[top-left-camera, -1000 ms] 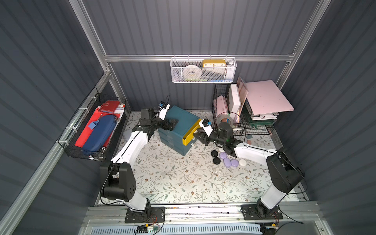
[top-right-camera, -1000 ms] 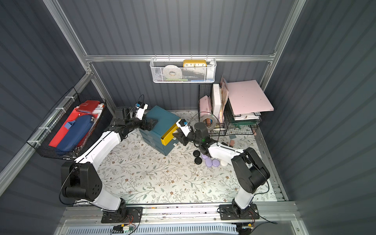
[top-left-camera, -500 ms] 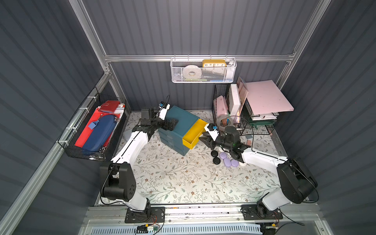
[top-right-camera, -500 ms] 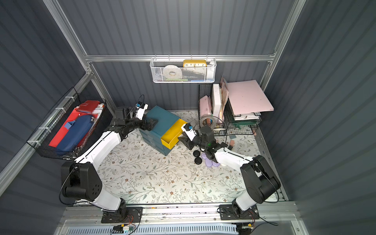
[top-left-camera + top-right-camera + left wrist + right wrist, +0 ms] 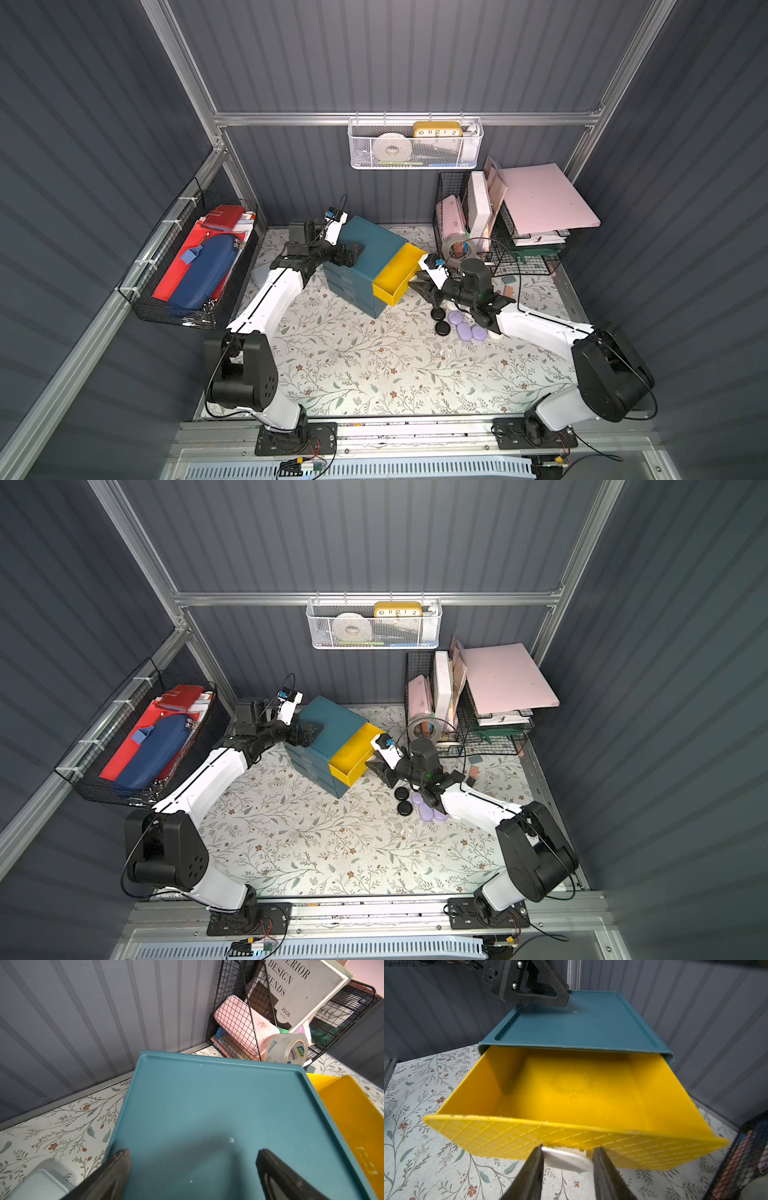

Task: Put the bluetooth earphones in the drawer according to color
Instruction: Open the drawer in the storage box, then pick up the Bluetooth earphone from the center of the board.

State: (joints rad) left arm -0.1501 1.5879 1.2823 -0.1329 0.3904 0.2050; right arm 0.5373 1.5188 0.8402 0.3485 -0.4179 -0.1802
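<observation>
While yellow plastic drawer stands pulled well out of small teal plastic cube cabinet, right gripper grasps small white oval handle, one finger each side. Left gripper released, fingers spread wide over cabinet top near rear edge. Two black pebble-like earphone cases and three lavender earphone cases lie clustered on floral mat, just beside right arm, near drawer front.

The empty yellow drawer juts open from the teal cabinet; two black cases and three lavender cases cluster nearby.
</observation>
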